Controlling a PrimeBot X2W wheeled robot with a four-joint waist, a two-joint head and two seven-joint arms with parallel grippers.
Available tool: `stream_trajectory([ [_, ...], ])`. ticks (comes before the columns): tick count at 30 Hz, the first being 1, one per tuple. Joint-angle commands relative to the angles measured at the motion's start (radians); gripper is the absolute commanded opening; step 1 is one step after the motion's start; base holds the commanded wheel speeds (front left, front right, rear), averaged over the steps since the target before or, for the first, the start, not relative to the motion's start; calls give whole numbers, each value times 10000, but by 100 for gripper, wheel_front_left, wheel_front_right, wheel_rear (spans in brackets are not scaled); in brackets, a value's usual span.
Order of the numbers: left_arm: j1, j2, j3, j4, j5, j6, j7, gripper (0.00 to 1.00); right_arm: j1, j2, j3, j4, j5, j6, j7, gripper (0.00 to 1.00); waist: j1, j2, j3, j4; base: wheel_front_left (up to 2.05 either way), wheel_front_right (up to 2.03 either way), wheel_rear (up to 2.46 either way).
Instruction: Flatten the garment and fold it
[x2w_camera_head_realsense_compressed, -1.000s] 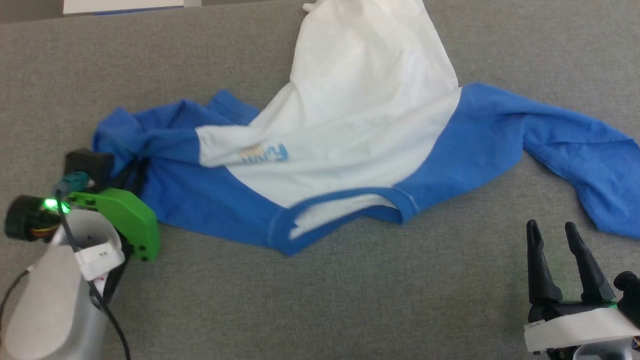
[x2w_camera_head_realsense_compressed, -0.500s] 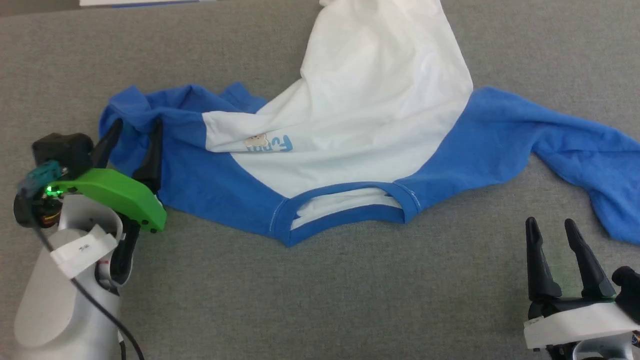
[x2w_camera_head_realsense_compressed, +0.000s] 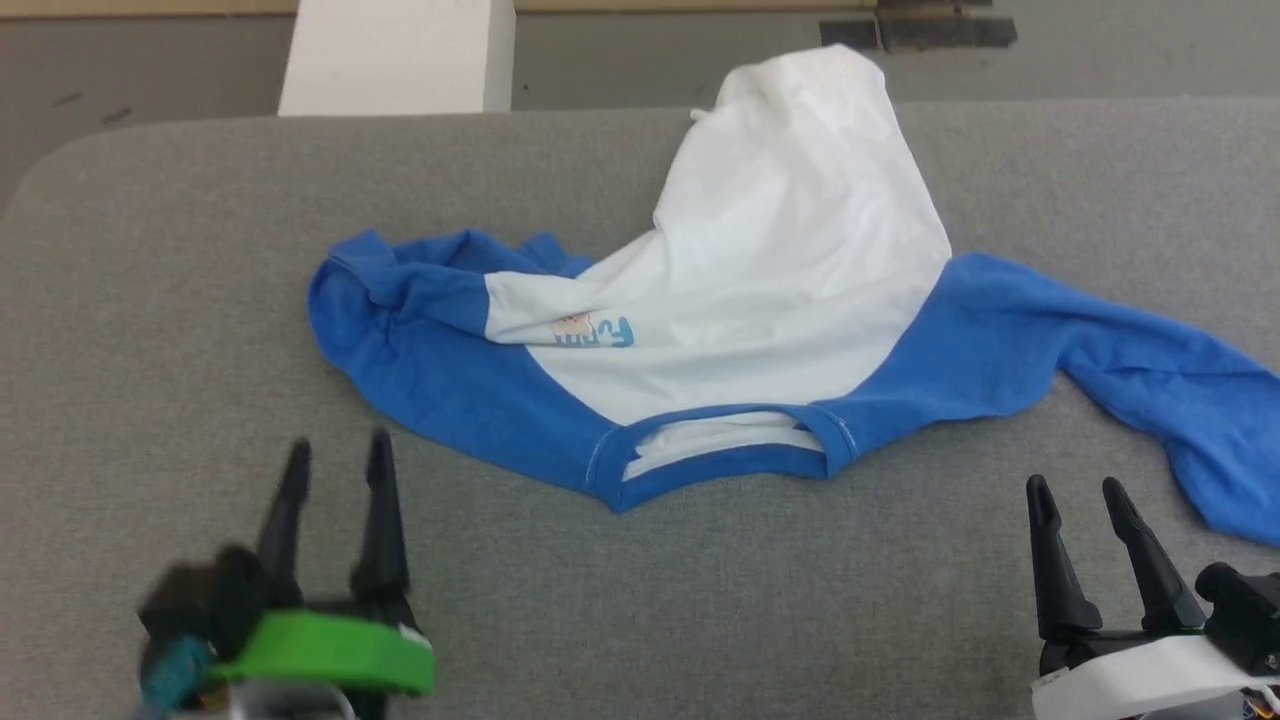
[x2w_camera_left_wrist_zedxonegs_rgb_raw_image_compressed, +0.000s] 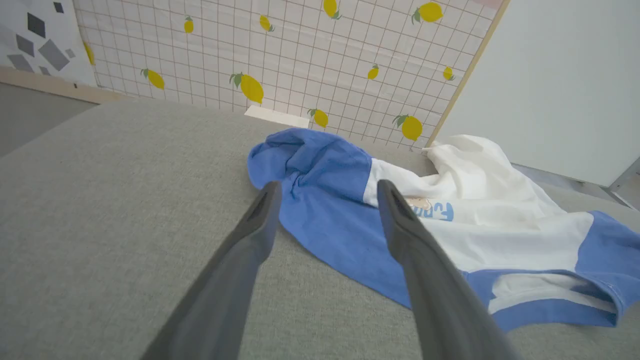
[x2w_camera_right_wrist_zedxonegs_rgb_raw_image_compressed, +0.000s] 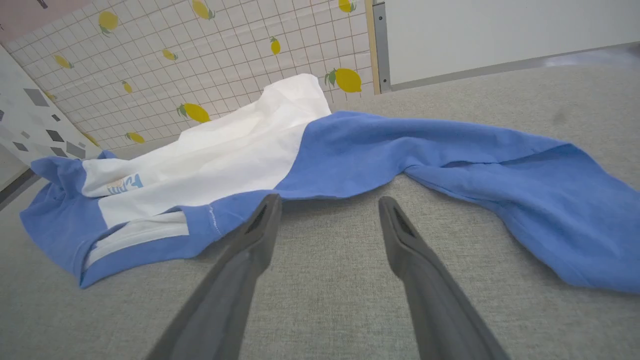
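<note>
The garment (x2w_camera_head_realsense_compressed: 760, 290), a white shirt with bright blue sleeves and neck trim, lies on the grey table with its neck opening (x2w_camera_head_realsense_compressed: 720, 452) toward me. Its left sleeve (x2w_camera_head_realsense_compressed: 400, 300) is bunched up, its right sleeve (x2w_camera_head_realsense_compressed: 1150, 370) stretches off to the right, and the white body rises crumpled toward the far edge. My left gripper (x2w_camera_head_realsense_compressed: 337, 455) is open at the lower left, clear of the cloth and empty. In the left wrist view the garment (x2w_camera_left_wrist_zedxonegs_rgb_raw_image_compressed: 325, 200) lies beyond the left gripper (x2w_camera_left_wrist_zedxonegs_rgb_raw_image_compressed: 325, 192). My right gripper (x2w_camera_head_realsense_compressed: 1072, 492) is open at the lower right, short of the blue sleeve (x2w_camera_right_wrist_zedxonegs_rgb_raw_image_compressed: 450, 160).
The grey table (x2w_camera_head_realsense_compressed: 150, 300) has a rounded far-left corner and a far edge just behind the shirt. A white box (x2w_camera_head_realsense_compressed: 395, 55) stands on the floor beyond it. A tiled wall with lemon prints (x2w_camera_left_wrist_zedxonegs_rgb_raw_image_compressed: 300, 60) rises behind the table.
My left gripper opened, let go of the bunched left sleeve and drew back toward me. The head camera tilted up, bringing the table's far edge into sight. The right gripper stayed put.
</note>
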Motion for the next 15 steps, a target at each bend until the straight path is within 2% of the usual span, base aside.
stream_trajectory([
  [1,433,-217,-73,95,60,101,-245,100,163,9,-22,-4,32,-13,41,100,0,0,-484,194,0,0,0],
  [4,1052,-525,-319,554,131,197,-450,100,320,9,-66,-27,47,-13,78,100,0,0,-677,247,0,0,0],
  [8,1088,-529,-578,951,241,211,-230,100,443,9,-62,-104,31,-13,141,100,0,0,-779,289,0,0,0],
  [11,700,-171,-820,1095,459,91,484,100,422,9,-35,-169,40,-13,160,100,0,0,-721,266,0,0,0],
  [15,-258,483,-1293,1106,789,-296,1999,100,355,9,39,-216,87,-13,145,100,0,0,-463,176,0,0,0],
])
